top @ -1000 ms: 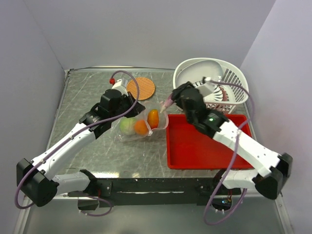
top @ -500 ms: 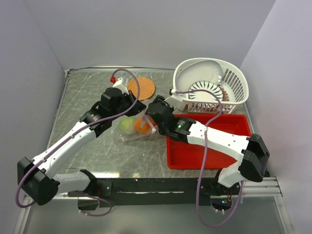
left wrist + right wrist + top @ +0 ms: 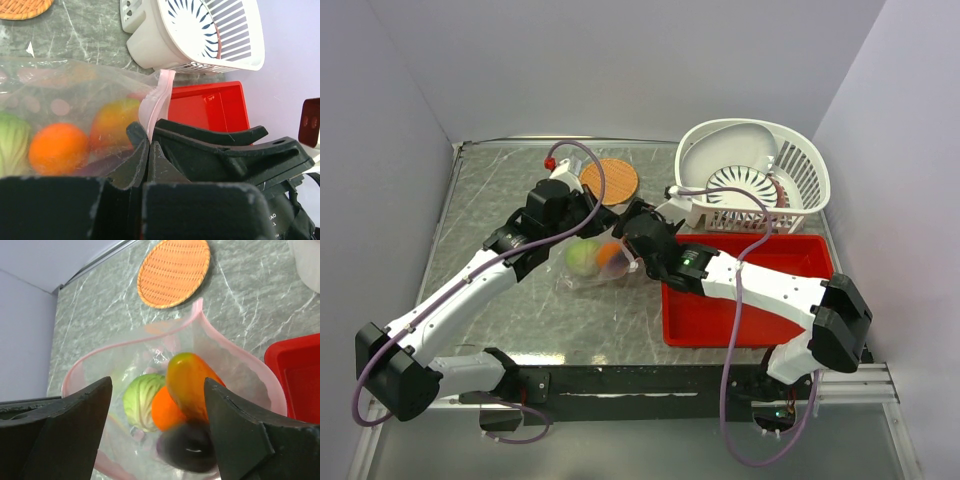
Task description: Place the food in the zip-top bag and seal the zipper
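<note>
The clear zip-top bag lies open at mid-table. In the right wrist view it holds the green cabbage ball, the orange ball and the orange-red oval fruit. A blurred dark purple piece sits at the mouth, below them. The pinkish zipper rims the mouth. My left gripper is shut on the bag's edge, fingertips pressed together. My right gripper hovers over the mouth, open and empty.
A red tray lies right of the bag. A white slotted basket stands behind the tray. A flat woven orange disc lies just behind the bag. Grey walls close in the table at the back and sides.
My right arm swung left from beside the basket to over the bag's mouth. A dark purple piece now shows in the mouth. My left gripper kept its hold.
</note>
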### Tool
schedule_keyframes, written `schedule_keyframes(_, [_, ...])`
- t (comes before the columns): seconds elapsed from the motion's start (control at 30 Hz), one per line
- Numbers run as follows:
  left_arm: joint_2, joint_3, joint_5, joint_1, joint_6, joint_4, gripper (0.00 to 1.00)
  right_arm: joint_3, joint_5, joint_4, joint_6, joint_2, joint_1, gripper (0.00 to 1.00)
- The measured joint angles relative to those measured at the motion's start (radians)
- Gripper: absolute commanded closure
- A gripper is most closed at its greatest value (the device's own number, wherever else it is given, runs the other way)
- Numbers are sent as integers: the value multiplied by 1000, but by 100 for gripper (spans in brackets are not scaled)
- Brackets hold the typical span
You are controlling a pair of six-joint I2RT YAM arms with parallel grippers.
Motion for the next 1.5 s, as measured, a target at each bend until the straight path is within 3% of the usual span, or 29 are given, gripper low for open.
schedule_keyframes(0.27, [0, 0, -8, 2, -4, 0, 99, 0, -13, -18, -5, -2, 0, 16])
schedule_keyframes(0.4, [-3, 0, -11, 2, -4, 0, 99, 0, -23, -114, -2, -35, -17, 21])
schedule_keyframes(0.6, [-17, 0, -21, 2, -3, 0, 99, -72, -121, -204, -6, -228, -156, 31])
schedule_keyframes(0.77, [-23, 0, -21, 2, -4, 0, 99, -241, -256, -194, -35, -374, -239, 32])
schedule_keyframes(1.1, [-25, 0, -21, 2, -6, 0, 99, -294, -461, -118, -56, -269, -255, 37])
schedule_keyframes(1.23, [-28, 0, -21, 2, -7, 0, 99, -294, -484, -91, -45, -212, -256, 55])
schedule_keyframes(1.37, [-32, -4, -21, 2, -5, -2, 99, -280, -488, -85, -36, -171, -261, 85])
schedule_keyframes(1.47, [-36, -6, -21, 2, 5, -4, 99, -227, -484, -109, -43, -150, -262, 100])
schedule_keyframes(1.5, [-35, -6, -19, 2, 17, -8, 99, -204, -482, -119, -50, -148, -261, 100])
